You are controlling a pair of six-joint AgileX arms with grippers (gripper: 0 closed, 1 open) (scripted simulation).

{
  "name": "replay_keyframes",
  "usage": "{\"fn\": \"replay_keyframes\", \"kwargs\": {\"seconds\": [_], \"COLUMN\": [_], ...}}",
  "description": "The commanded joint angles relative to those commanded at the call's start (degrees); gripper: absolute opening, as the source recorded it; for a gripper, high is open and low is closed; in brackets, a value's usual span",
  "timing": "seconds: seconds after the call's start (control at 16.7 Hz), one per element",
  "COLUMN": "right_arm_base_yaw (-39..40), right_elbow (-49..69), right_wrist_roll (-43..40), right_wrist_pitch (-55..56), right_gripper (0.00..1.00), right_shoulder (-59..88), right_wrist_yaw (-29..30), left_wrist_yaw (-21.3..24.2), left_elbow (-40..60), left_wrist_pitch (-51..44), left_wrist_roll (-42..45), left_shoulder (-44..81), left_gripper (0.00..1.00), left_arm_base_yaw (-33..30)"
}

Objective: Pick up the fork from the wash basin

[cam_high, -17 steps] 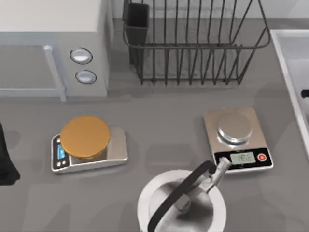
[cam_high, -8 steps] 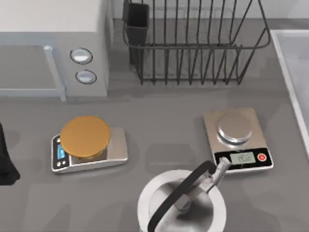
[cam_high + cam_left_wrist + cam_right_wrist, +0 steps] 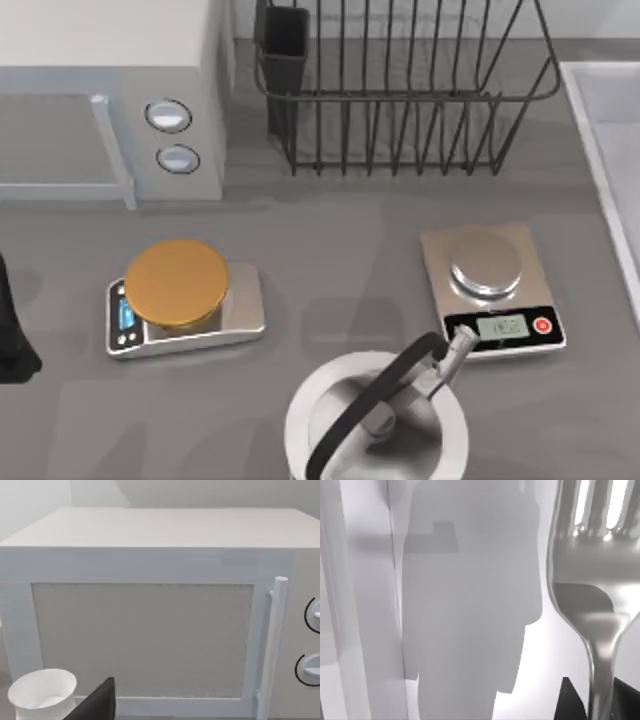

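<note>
Slippage threatens the slim silvery metal fork (image 3: 592, 605), seemingly gripped at its neck by my right end effector (image 3: 592, 702) above the pale grey-white wash basin (image 3: 470, 605).

fork (image 3: 592, 580): tines, handle cut off | wash basin (image 3: 605, 120): cropped at right edge

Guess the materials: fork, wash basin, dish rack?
Fork: looks like polished metal, with mirror-like highlights and dark reflections on its neck. Wash basin: pale grey-white, smooth matte surface; plastic or enamel, can't tell which. Dish rack: thin black wire, probably coated metal.
</note>
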Motion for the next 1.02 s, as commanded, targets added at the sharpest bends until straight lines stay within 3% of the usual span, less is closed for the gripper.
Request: {"fn": "replay_keyframes", "kwargs": {"seconds": [0.3, 0.78, 1.02], "right_arm_base_yaw": [2.07, 20.47, 25.88], "right_elbow": [-2.29, -26.96, -32.78], "right_wrist_roll": [2.01, 19.89, 25.18], "right_wrist_pitch": [0.04, -1.82, -2.54], "right_gripper": [0.00, 0.00, 0.00], "right_shoulder": [-2.10, -26.93, -32.75], "right_wrist_yaw": [-0.01, 0.11, 0.15], "left_wrist_yaw": [0.00, 0.00, 0.00], "left_elbow": [0.00, 0.00, 0.00], "left_wrist_pitch": [0.00, 0.00, 0.00], "left_wrist_roll": [0.00, 0.00, 0.00], "left_shoulder": [0.00, 0.00, 0.00], "left_gripper": [1.00, 1.00, 1.00], "left_arm_base_yaw": [0.00, 0.00, 0.00]}}
